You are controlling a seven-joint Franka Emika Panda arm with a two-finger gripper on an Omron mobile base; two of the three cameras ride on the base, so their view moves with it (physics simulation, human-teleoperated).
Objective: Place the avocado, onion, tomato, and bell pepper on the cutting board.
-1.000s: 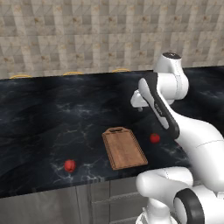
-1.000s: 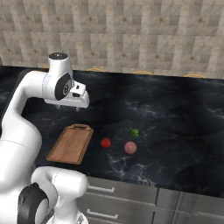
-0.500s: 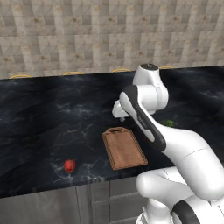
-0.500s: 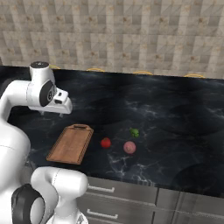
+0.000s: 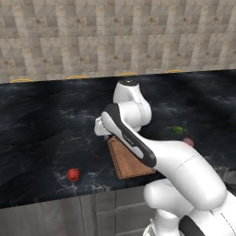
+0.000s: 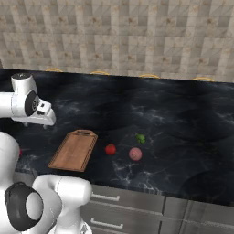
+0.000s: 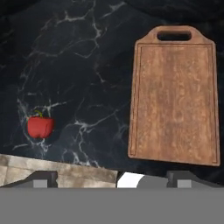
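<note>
Has swung left along the table [image 5: 41,124] in the past second, crossing from the right side of the cutting board [image 7: 175,100] to its left, and now hovers with the fingers [image 7: 43,178] spread wide and clamped on nothing. Looks down from the hand on a red bell pepper [image 7: 40,126], stem up, lying alone near the table's front edge, well apart from the board's left long side. Leaves the board bare, with none of the four items on the wood and the handle slot pointing toward the wall. Judging by the swing, appears to have chosen the pepper as the first pickup, which calls for a shift over it, a descent, a closing of the fingers and a short carry rightward to the board. Finds on the board's other side the tomato [image 6: 110,149] near the right edge, the pale pink onion [image 6: 135,153] close by it, and a little farther back the small green avocado [image 6: 140,137], all three loose on the dark marble and unmoved over that second. Shows behind everything the tiled wall [image 6: 137,36]. Puts the task at its very start, with four carries to go and round produce likely to roll if nudged or released carelessly.
</note>
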